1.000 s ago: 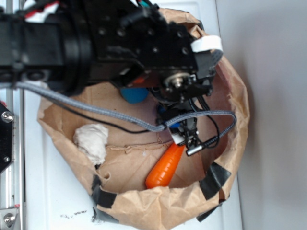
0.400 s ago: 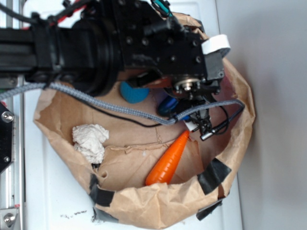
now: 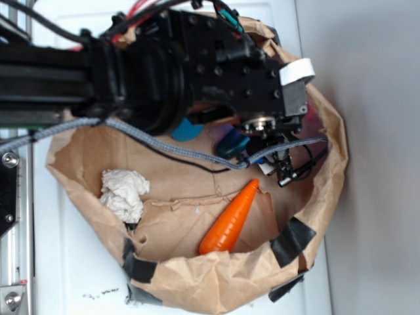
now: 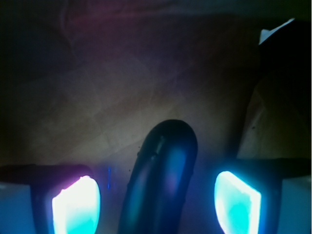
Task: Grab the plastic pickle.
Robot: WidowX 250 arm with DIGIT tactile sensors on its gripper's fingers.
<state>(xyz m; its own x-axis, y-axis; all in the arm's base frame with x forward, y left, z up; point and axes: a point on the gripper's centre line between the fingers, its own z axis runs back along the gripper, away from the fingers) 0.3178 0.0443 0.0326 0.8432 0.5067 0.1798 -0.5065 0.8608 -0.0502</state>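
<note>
Plastic pickle (image 4: 161, 180) lies on the brown paper inside the bag (image 3: 216, 282), between the gripper (image 4: 156, 200) fingers (image 4: 75, 207), which stand apart with gaps either side (not clamped). Orange carrot (image 3: 231, 218) and crumpled white wad (image 3: 123, 193) lie nearby in the bag.

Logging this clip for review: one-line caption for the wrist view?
Dark plastic pickle lies between the open gripper fingers, apart from both glowing pads.

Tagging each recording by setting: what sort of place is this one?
Probably a lab tabletop rig with toy props, not a real kitchen. A taped brown paper bag serves as a bin on a white surface, holding an orange plastic carrot and crumpled white paper; a bolted metal rail runs alongside.
</note>
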